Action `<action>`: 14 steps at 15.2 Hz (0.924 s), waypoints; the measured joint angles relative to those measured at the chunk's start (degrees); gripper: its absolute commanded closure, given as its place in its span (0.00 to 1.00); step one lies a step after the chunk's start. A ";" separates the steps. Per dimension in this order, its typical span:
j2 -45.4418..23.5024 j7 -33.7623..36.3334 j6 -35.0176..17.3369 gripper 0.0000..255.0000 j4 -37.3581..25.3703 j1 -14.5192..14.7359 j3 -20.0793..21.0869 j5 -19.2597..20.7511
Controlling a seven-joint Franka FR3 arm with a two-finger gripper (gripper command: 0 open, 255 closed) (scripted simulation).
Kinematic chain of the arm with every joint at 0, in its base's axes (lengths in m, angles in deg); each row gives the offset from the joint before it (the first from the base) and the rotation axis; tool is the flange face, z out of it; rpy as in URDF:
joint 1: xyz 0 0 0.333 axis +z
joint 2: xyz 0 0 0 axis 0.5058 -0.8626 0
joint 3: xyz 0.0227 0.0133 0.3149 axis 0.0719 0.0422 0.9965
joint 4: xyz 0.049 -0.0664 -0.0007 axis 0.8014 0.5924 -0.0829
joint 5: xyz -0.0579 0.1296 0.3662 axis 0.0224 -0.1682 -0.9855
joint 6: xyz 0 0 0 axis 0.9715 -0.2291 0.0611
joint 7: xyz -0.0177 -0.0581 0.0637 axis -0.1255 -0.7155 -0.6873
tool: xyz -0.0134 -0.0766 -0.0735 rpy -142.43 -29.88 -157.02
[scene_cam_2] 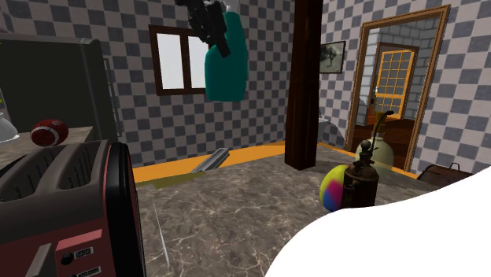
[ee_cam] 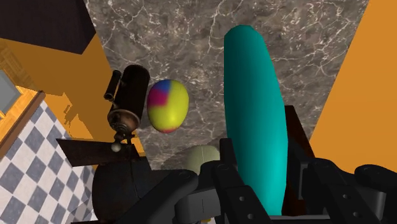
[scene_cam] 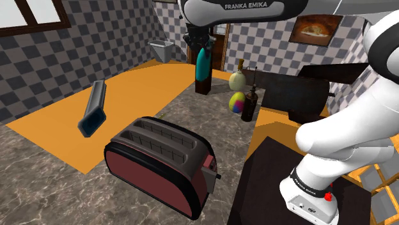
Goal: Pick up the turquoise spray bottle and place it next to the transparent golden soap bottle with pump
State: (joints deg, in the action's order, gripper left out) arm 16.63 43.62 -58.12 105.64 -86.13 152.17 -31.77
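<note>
Carriage is judged the step in hand: the turquoise spray bottle (scene_cam: pixel 203 64) is held aloft over the worktop (scene_cam: pixel 179 105), clamped in the pincer (ee_cam: pixel 270 172). At four o'clock from it in the shoulder view stands the pale golden pump bottle (scene_cam: pixel 237 80), with a multicoloured egg (scene_cam: pixel 236 102) and a dark brown bottle (scene_cam: pixel 250 101) just beside. Next, a sideways carry and an upright lowering onto bare worktop beside the pump bottle are called for.

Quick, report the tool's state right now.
The tool is shut on the turquoise spray bottle, holding it in the air above the counter.
</note>
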 measured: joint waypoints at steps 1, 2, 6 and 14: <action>1.51 -1.86 -1.01 1.00 1.16 0.88 -2.68 -1.36; 2.78 -3.92 -2.17 1.00 2.33 1.51 -5.43 -2.41; 4.87 -10.10 -6.11 1.00 5.67 1.84 -12.38 -3.97; 5.83 -20.11 -13.24 1.00 10.48 0.47 -22.28 -4.79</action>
State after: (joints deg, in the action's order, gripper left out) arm 22.45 23.51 -71.36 116.12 -85.66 129.89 -36.56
